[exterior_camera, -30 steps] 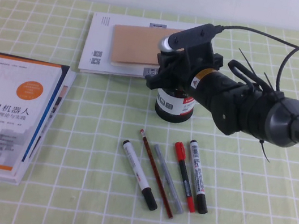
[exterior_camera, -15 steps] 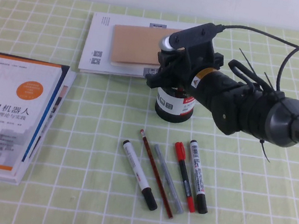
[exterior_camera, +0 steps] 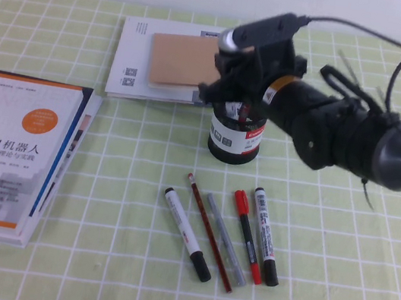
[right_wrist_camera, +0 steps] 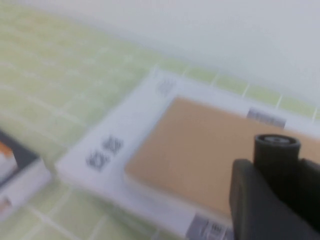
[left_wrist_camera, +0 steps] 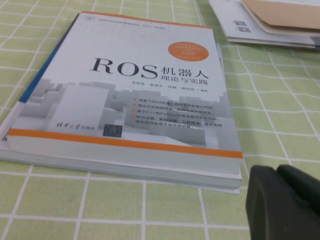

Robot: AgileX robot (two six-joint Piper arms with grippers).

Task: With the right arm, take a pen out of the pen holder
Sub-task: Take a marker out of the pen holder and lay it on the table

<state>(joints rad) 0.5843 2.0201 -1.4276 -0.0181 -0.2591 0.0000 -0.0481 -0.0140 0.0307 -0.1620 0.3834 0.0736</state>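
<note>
The right tool (exterior_camera: 237, 101), just above the pen holder (exterior_camera: 233, 141), clamps a pen (right_wrist_camera: 276, 149); lifting it clear looks left to do. The left tool (left_wrist_camera: 282, 202), state unclear, sits well apart from the pen holder.

pens (exterior_camera: 224, 236) lying before pen holder (exterior_camera: 233, 142), books (exterior_camera: 174, 57) behind it; bare cloth (exterior_camera: 348, 282) rightward

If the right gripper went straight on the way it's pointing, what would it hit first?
Probably the tan notebook on the white book, though depth is unclear. The right gripper, over the pen holder, grips a pen. The left gripper sits by the ROS book.
</note>
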